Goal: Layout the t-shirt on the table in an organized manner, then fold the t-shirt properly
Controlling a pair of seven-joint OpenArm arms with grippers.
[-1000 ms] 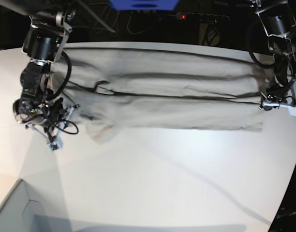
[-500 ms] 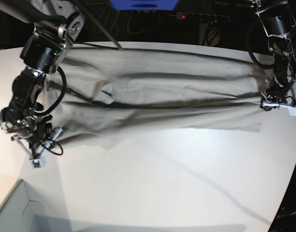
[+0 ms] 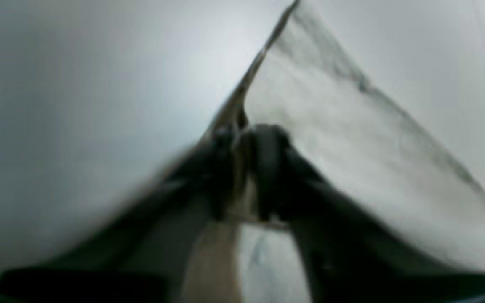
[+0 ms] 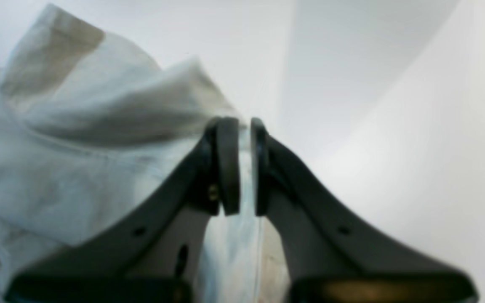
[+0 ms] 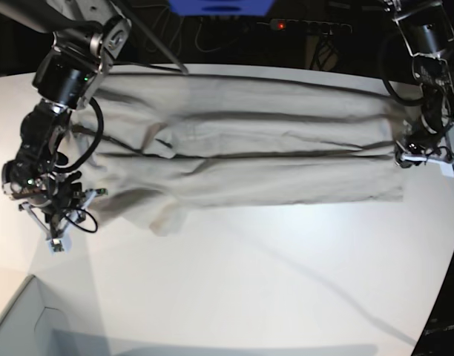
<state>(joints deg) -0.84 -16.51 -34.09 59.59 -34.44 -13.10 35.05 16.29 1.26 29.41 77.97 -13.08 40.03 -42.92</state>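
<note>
Going left to right in the base view: the right end effector (image 5: 55,222) sits at about 9 o'clock off the sleeve end of the shirt (image 5: 249,148), pads a sliver apart with nothing between them, so it looks let go. The shirt is stretched long across the far half of the tabletop (image 5: 271,282), but there are lengthwise ridges and a bunched flap near the left, so layout is only partly done imo. At 3 o'clock the left end effector (image 5: 423,154) is at the hem, cloth between its pads; too blurry to call clamped or releasing. Folding isn't started.
</note>
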